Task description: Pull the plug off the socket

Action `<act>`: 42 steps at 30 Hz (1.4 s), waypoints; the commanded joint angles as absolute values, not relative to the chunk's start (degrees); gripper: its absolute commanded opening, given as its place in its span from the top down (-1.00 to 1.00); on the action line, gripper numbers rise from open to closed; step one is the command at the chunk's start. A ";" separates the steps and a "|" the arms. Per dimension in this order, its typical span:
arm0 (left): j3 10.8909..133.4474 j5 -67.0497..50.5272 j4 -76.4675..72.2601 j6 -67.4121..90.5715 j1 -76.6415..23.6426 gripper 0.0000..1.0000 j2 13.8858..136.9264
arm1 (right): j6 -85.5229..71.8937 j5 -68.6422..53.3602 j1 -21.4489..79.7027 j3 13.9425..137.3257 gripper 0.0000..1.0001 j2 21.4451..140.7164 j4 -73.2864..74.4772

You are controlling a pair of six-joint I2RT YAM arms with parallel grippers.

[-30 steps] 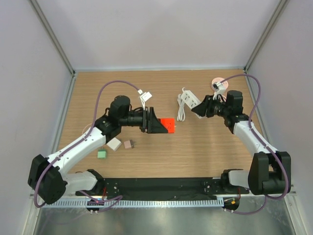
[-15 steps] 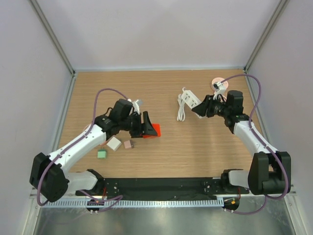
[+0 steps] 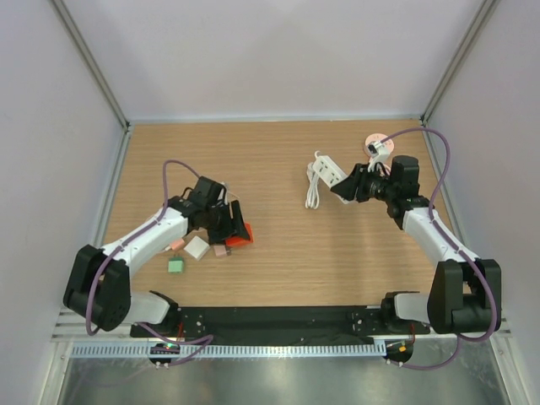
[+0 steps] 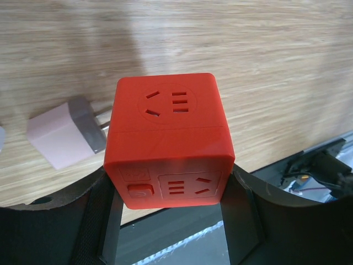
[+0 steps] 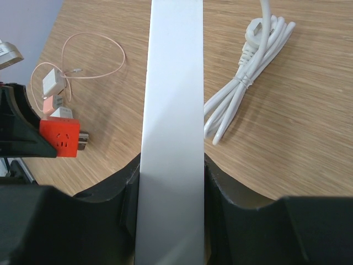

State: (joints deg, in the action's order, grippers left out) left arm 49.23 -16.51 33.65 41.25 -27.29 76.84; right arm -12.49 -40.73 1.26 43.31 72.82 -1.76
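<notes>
Red cube socket [image 4: 168,143] is gripped by the left gripper [image 4: 171,205] at the table's [image 4: 276,66] near left. A pink plug [image 4: 58,132] lies just beside it, prongs toward its side; insertion cannot be told. The right gripper [image 5: 172,182] is clamped on a white power strip [image 5: 175,110].

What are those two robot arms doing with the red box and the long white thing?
The left claw is gripping a red socket cube. A small pink plug sits right beside it, prongs pointing at the cube; I can't tell if it is plugged in. The right claw is clamped on a white power strip, and a coiled white cord lies on the wooden table next to it.
</notes>
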 commanded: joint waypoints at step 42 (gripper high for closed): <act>55.19 3.69 44.38 32.43 -26.02 -0.82 72.16 | -12.39 -43.77 0.70 44.91 0.98 73.92 -8.09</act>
State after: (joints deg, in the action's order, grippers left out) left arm 52.62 0.67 42.85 33.85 -26.33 74.61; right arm -12.49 -41.78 0.99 43.31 74.30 -2.59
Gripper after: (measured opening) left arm 0.911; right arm 0.420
